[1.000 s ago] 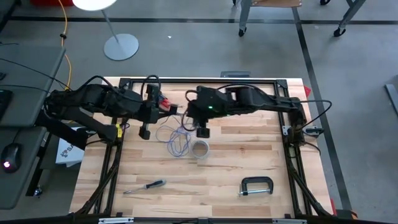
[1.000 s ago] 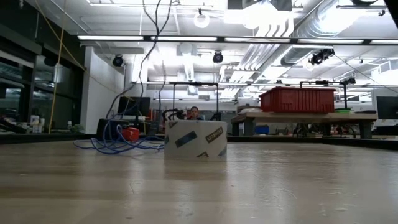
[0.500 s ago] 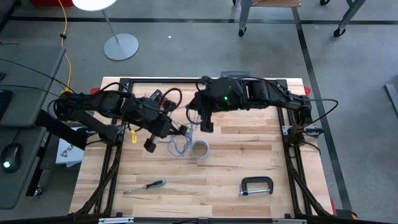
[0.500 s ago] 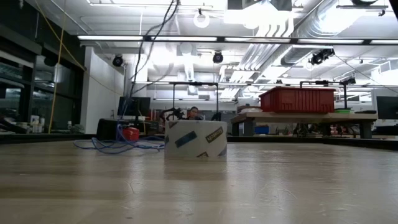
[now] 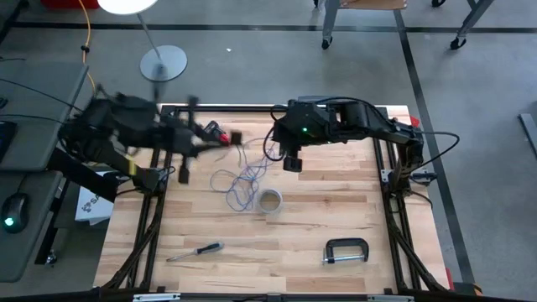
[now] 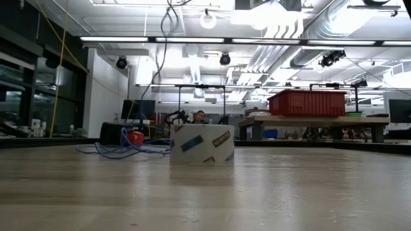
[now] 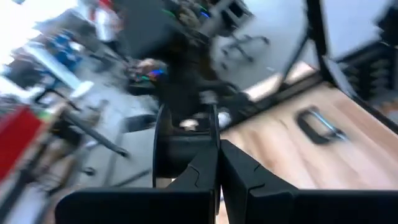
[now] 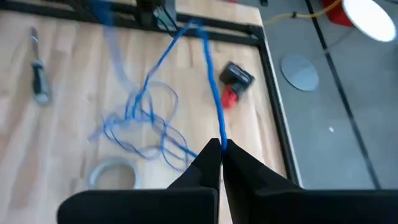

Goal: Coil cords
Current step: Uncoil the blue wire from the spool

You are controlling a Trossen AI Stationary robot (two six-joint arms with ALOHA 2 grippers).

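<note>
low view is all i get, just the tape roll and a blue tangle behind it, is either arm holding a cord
Observer: Yes. The right gripper has its fingers shut on the blue cord, which rises to it from the tangle.
Operator: and the left one
Observer: The left gripper is shut too, over the table's left side; it holds the cord as well.
Operator: anything else on the table
Observer: A screwdriver and a clamp lie well clear of the tangle.
</note>
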